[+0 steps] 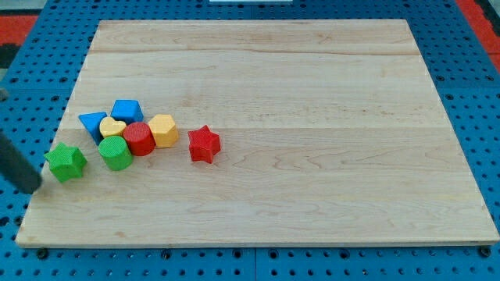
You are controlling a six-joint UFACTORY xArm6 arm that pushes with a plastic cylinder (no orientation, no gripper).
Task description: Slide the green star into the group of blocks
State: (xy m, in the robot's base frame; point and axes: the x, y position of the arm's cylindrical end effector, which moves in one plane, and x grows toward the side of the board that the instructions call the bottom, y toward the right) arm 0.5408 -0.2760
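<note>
The green star (66, 161) lies near the board's left edge, at the view's lower left. My tip (31, 187) is just left of and slightly below it, very close to it. The group sits to the star's right: a green cylinder (116, 153), a red cylinder (141, 138), a yellow hexagon block (163, 129), a yellow heart (112, 127), a blue triangle (93, 125) and a blue block (127, 112). A small gap separates the star from the green cylinder.
A red star (204, 144) lies alone just right of the group. The wooden board (312, 156) rests on a blue pegboard table (484, 140). The board's left edge runs close by the green star.
</note>
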